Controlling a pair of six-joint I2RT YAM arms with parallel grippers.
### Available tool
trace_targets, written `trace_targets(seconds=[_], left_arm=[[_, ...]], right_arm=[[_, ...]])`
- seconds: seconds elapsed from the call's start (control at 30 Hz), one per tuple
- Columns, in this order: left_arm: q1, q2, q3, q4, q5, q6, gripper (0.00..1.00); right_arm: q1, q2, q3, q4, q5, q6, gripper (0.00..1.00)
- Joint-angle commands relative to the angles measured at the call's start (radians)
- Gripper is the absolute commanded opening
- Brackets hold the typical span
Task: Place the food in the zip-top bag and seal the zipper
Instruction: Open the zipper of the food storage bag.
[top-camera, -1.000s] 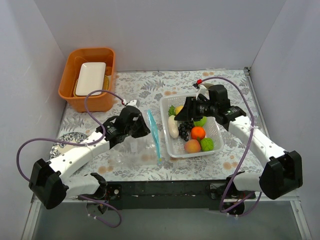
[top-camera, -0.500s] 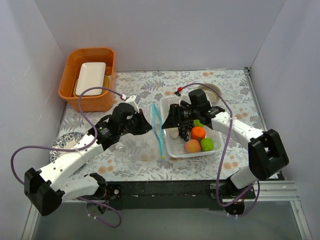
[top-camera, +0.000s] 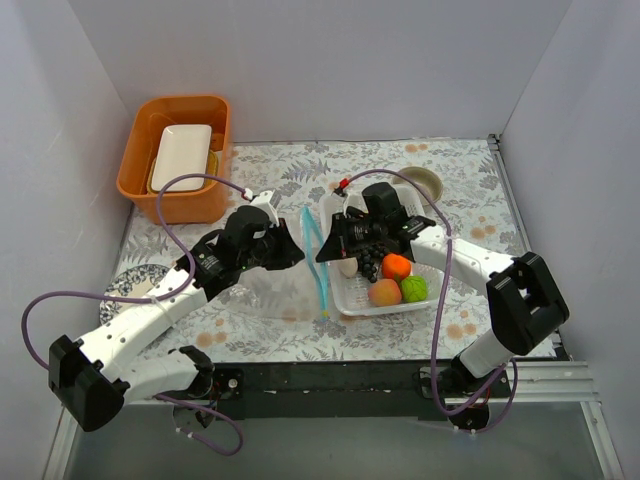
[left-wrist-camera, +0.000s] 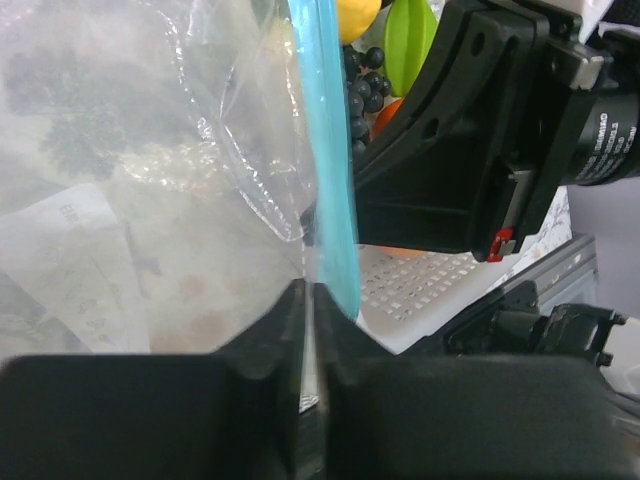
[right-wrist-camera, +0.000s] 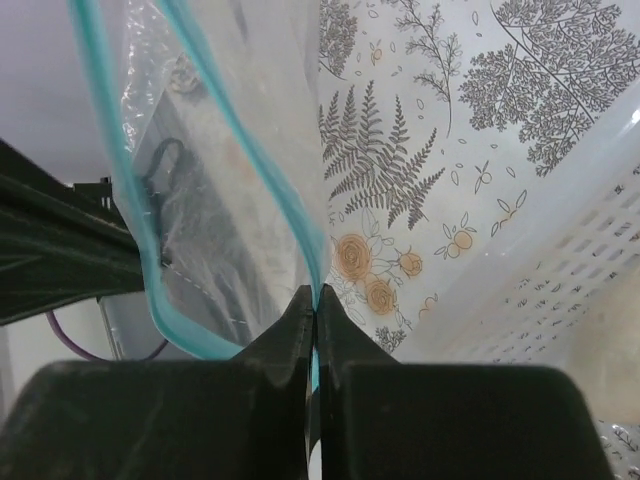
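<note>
The clear zip-top bag (top-camera: 268, 292) lies left of the white basket (top-camera: 441, 272), its mouth held up and parted. The teal zipper (top-camera: 318, 268) runs along that mouth. My left gripper (top-camera: 297, 252) pinches the bag's left lip; in the left wrist view its jaws (left-wrist-camera: 308, 292) stand almost together on the film beside the zipper (left-wrist-camera: 328, 180). My right gripper (top-camera: 323, 250) is shut on the right lip, the zipper (right-wrist-camera: 181, 331) running between its fingertips (right-wrist-camera: 313, 298). The food stays in the basket: orange (top-camera: 397, 266), peach (top-camera: 385, 292), green piece (top-camera: 413, 288), grapes (top-camera: 372, 262), white oblong (top-camera: 347, 267).
An orange bin (top-camera: 137, 180) holding a white tray (top-camera: 181, 157) stands at the back left. A patterned plate (top-camera: 135, 283) lies under the left arm. A small bowl (top-camera: 425, 180) sits behind the basket. White walls close in three sides.
My right gripper left the basket, swung left to the bag's mouth and shut on its right lip. The left arm rose slightly with the bag, and the mouth now gapes.
</note>
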Motion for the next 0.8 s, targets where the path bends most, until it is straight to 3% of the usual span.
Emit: trace_targets(seconds=[0.0, 0.07, 0.2, 0.53, 0.77], left_arm=[[0.004, -0.004, 0.034, -0.021, -0.067, -0.038, 0.33], [0.007, -0.012, 0.043, -0.018, -0.080, -0.049, 0.51], [0.007, -0.014, 0.068, -0.027, -0.132, -0.072, 0.67], [0.004, 0.043, 0.056, 0.028, -0.078, -0.121, 0.70], [-0.007, 0.006, 0.016, -0.058, -0.255, -0.077, 0.67]], right_arm=[[0.004, -0.007, 0.025, 0.095, 0.016, 0.047, 0.01], [0.008, -0.023, -0.021, 0.180, 0.050, 0.143, 0.01], [0.037, -0.055, -0.029, 0.181, 0.177, 0.225, 0.01], [0.099, -0.061, -0.015, 0.152, 0.393, 0.387, 0.01], [0.097, -0.046, 0.022, 0.095, 0.430, 0.397, 0.01]])
